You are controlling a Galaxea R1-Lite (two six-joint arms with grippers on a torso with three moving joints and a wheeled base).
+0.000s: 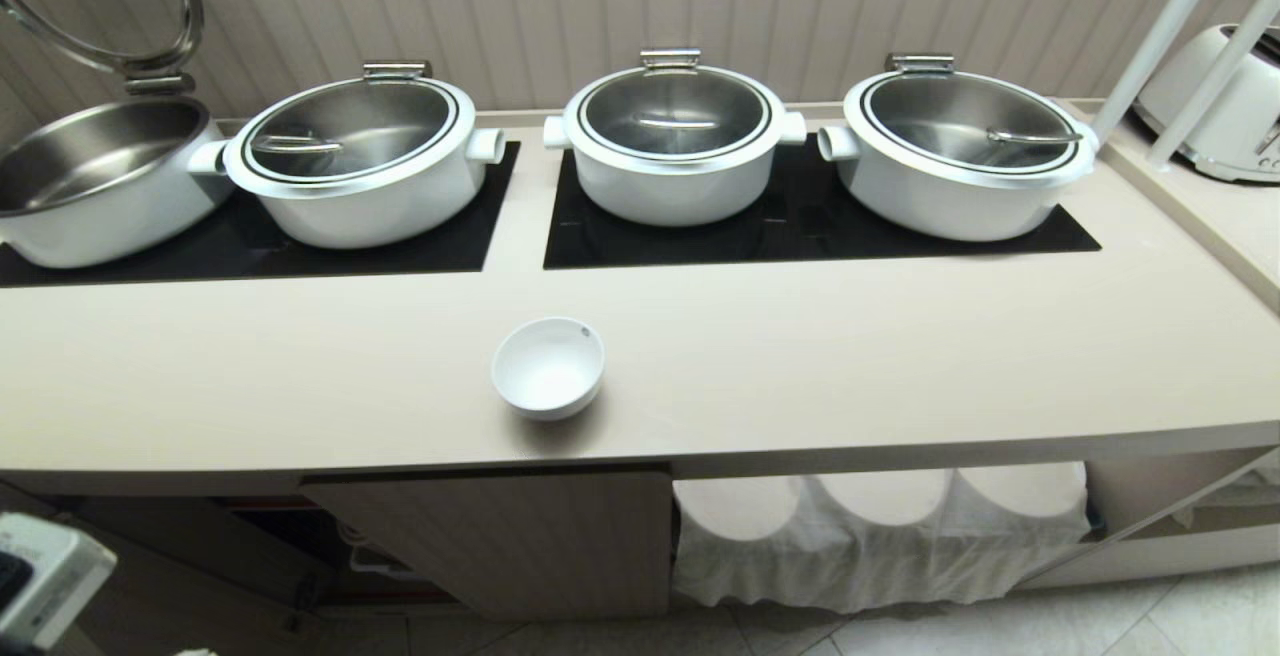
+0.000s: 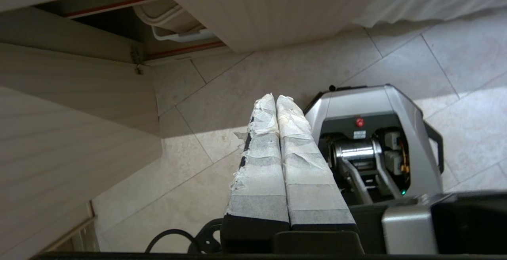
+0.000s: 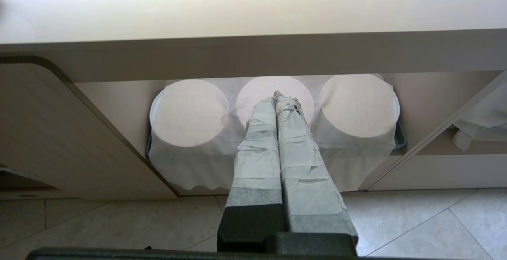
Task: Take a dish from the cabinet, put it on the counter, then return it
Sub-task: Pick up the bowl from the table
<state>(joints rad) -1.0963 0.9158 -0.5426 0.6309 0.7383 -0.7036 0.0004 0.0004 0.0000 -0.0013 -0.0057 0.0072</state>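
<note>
Tape-wrapped fingers (image 2: 277,133) of the left gripper (image 2: 276,100) filled the near field of the left wrist view, pressed flat together with nothing between them. They pointed at the tiled floor (image 2: 277,65), low beside the robot's own base (image 2: 380,141), well below counter height. Judgement: an empty, clenched gripper this low, near the cabinet opening, suits an arm clear of the dish rather than working on it.

The white bowl (image 1: 547,367) stood upright on the counter (image 1: 900,366), near its front edge and forward of the gap between the two black inset panels (image 1: 800,226). It touched neither pots nor panels. Judgement: the set-down half of the task looked done; the spot near the edge keeps the return reach short.

The cabinet (image 1: 330,546) below stood open at the left; one ribbed door (image 1: 500,536) hung directly under the bowl. The left wrist view showed an inner shelf with red edge strips (image 2: 119,2) and a pale tray-like item (image 2: 174,30) on it, not identifiable.

The right gripper (image 3: 279,93) was also shut on nothing, parked facing the doorless niche where a white cloth (image 3: 190,161) draped three round stacks.

Four white pots sat on the panels behind; the leftmost pot (image 1: 90,186) had its lid raised.

Next step, as judged: open the left fingers, rise to the bowl, regrasp by the rim. Risk: a thin, smooth rim may slip.
</note>
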